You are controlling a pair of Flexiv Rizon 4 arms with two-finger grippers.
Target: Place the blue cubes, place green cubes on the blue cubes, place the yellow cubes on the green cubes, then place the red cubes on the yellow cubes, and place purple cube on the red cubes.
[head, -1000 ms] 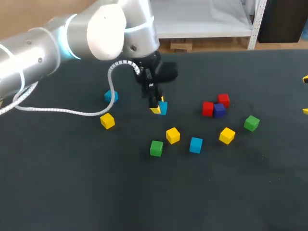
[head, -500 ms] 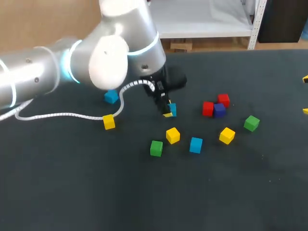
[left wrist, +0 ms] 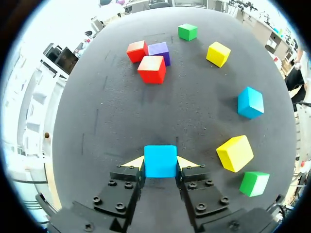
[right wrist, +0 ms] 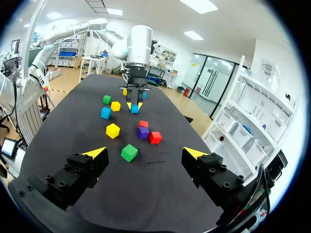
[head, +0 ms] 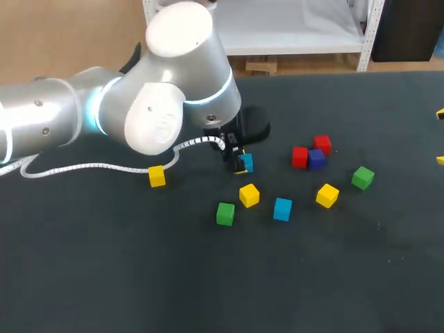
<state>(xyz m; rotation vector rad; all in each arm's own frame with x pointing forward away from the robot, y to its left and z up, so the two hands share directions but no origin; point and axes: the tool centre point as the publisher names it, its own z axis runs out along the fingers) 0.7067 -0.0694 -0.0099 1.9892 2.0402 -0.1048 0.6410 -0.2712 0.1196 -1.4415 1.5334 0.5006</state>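
My left gripper (head: 241, 164) is shut on a blue cube (head: 247, 163), held low over the table; in the left wrist view the cube (left wrist: 160, 161) fills the gap between the yellow tips. Ahead of it lie two red cubes (left wrist: 152, 69) (left wrist: 137, 51) with the purple cube (left wrist: 159, 50) touching them. A second blue cube (head: 282, 209), two yellow cubes (head: 249, 195) (head: 327, 195) and two green cubes (head: 225, 213) (head: 362, 177) lie scattered nearby. My right gripper (right wrist: 146, 154) stands open at the table's right side, a green cube (right wrist: 129, 152) ahead of it.
Another yellow cube (head: 157, 176) lies apart at the left, beside the left arm's white cable (head: 83, 166). The bulky left arm covers the table's back left. My right gripper's fingertips (head: 440, 160) show only at the head view's right edge.
My left arm has carried the blue cube to the right and a little nearer the yellow cube. The arm now hides the blue cube that lay at the far left. The right gripper has kept still.
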